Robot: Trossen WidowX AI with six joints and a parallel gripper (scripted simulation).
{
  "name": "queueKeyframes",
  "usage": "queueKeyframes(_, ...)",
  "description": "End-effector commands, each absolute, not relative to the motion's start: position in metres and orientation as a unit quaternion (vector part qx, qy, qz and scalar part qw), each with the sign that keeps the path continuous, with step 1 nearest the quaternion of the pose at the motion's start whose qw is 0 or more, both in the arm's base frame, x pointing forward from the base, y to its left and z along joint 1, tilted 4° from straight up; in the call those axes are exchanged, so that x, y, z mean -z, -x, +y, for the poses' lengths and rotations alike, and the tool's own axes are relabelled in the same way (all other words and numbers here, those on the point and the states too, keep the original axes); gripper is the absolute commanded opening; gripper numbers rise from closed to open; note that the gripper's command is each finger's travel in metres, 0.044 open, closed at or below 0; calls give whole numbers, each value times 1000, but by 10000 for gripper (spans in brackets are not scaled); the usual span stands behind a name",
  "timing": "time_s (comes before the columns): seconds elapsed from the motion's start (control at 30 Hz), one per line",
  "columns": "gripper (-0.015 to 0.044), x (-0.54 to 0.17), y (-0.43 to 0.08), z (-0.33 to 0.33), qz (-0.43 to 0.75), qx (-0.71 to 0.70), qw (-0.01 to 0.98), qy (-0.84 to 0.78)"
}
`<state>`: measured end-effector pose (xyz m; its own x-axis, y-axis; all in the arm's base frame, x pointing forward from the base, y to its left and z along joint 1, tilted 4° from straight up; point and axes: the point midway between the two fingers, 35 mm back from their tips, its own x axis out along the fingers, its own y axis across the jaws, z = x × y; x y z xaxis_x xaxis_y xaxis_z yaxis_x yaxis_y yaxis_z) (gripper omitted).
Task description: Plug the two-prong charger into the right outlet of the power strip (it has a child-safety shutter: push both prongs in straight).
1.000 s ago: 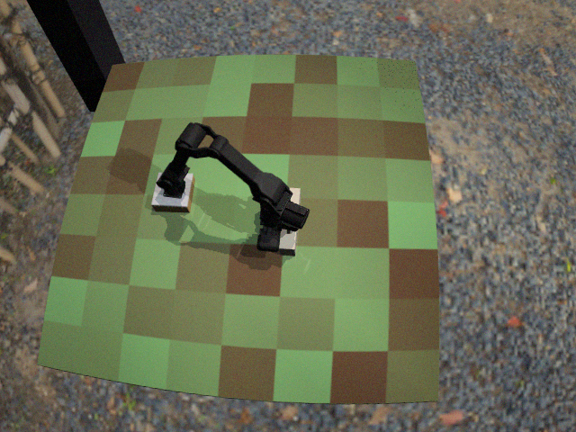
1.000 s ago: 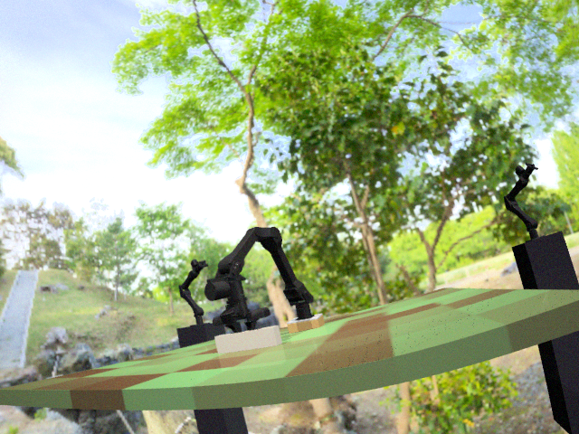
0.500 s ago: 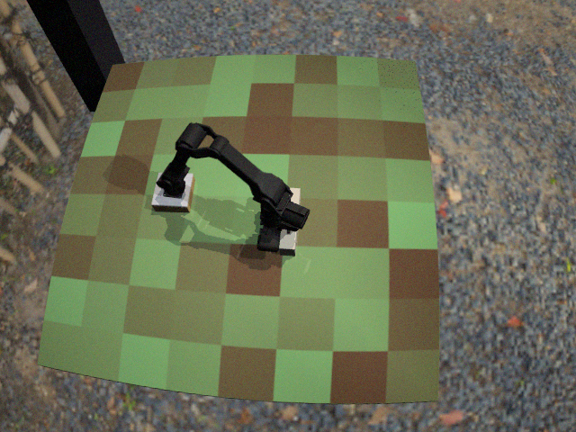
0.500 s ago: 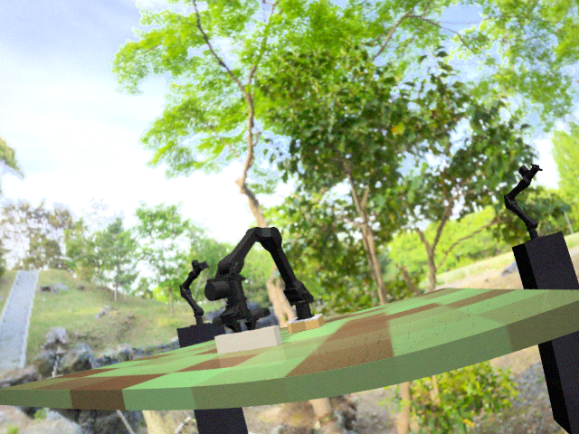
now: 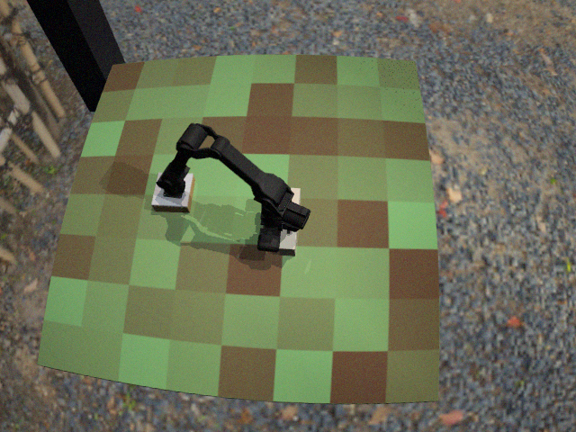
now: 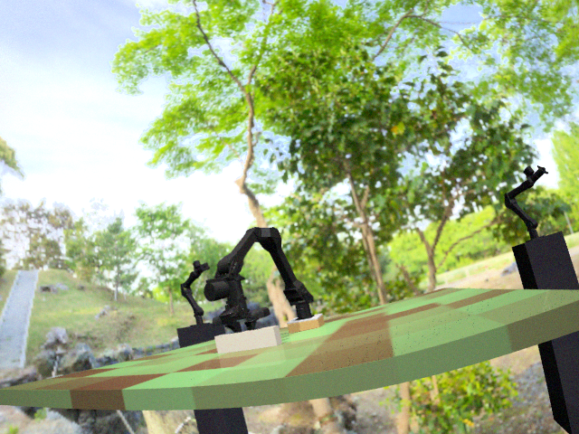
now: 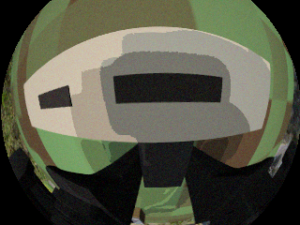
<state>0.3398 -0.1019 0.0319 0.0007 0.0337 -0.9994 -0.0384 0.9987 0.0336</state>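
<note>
The pale power strip (image 5: 289,242) (image 6: 250,340) (image 7: 250,84) lies on the checkered table. In the wrist view it spans the middle, with a wide dark opening (image 7: 169,89) at its centre and a smaller dark opening (image 7: 55,98) near its left end. My gripper (image 7: 163,145) is shut on the charger (image 7: 166,171), a dark block seen between the two black fingers, beside the strip's lower edge in that view. Its prongs are hidden, and whether it touches the strip cannot be told. In the top and exterior views the arm's dark wrist is over or beside the strip and hides the fingers.
The arm's base stands on a white-topped wooden block (image 5: 157,202) (image 6: 305,325). The arm arches from there to the strip. The arm's shadow covers part of the strip in the wrist view. A black post (image 5: 78,46) stands beyond the table's far left corner. Other arms on black pedestals stand beyond the table.
</note>
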Motion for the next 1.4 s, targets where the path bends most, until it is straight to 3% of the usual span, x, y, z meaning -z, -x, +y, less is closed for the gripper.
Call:
queueKeyframes(0.0,0,-34,-350,-102,698,-25,716,3)
queueKeyframes(1.37,0,-32,-348,-102,709,-25,704,1)
